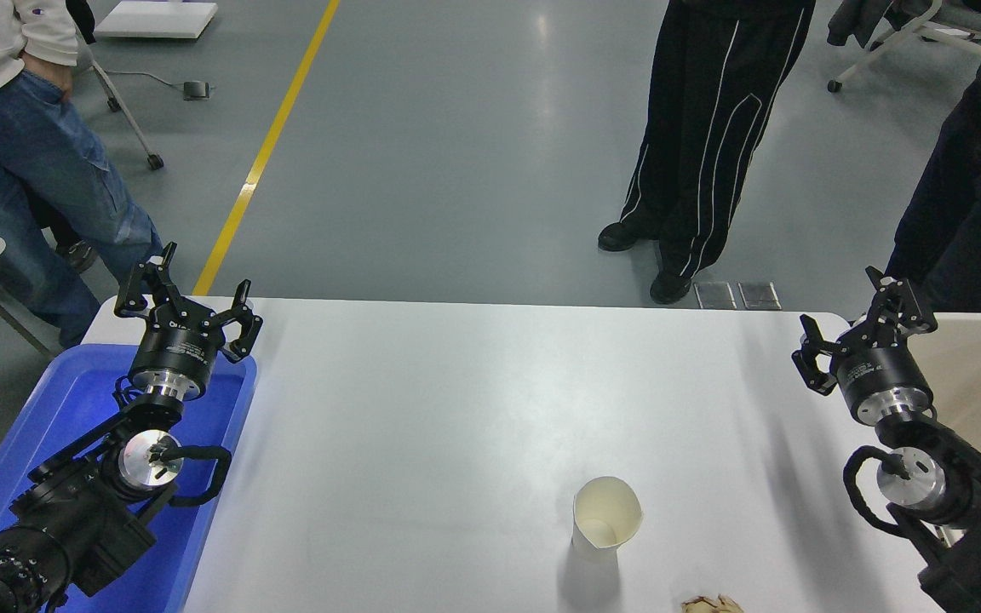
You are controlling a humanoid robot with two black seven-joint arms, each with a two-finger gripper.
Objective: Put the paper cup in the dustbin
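Note:
The paper cup [605, 518] stands upright on the white table [473, 383], near the front edge and right of centre; it is white with a cream inside and a squashed rim. The beige dustbin [980, 362] sits at the table's right edge, partly hidden behind my right arm. My right gripper [863, 319] is open and empty, raised near the bin's left rim, well behind and to the right of the cup. My left gripper [184, 294] is open and empty, parked over the blue tub at the left.
A bright blue plastic tub [73, 409] stands at the table's left edge under my left arm. A small crumpled brownish scrap [712, 604] lies at the front edge, right of the cup. Three people stand beyond the table's far side.

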